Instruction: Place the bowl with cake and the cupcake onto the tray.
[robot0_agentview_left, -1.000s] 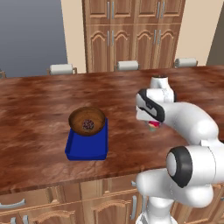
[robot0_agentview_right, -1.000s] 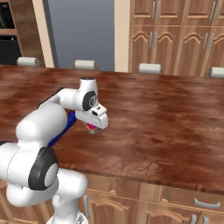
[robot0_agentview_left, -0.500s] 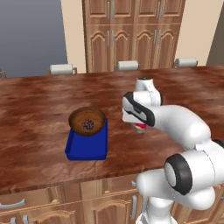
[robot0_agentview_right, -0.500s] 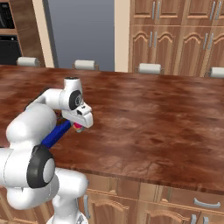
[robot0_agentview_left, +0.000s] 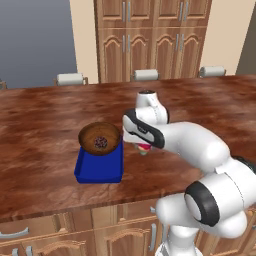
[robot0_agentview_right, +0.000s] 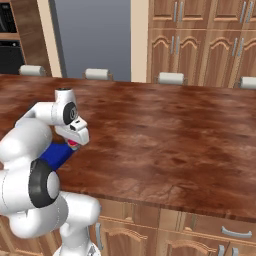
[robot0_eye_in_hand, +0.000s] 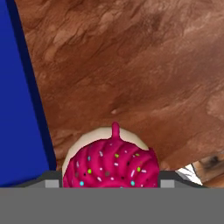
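The arm (robot0_agentview_left: 200, 145) is built of glossy white rounded shells, thick and tube-like, swelling at each joint; between the shells sit dark grey to black rings, one large ring showing as a round dark disc with a white centre cap low on the body; the hand section (robot0_agentview_left: 142, 131) carries a black band across its white casing, and a small dark circular cap tops the segment above it; in the right base view the same white shells and black joint disc (robot0_agentview_right: 41, 183) appear.
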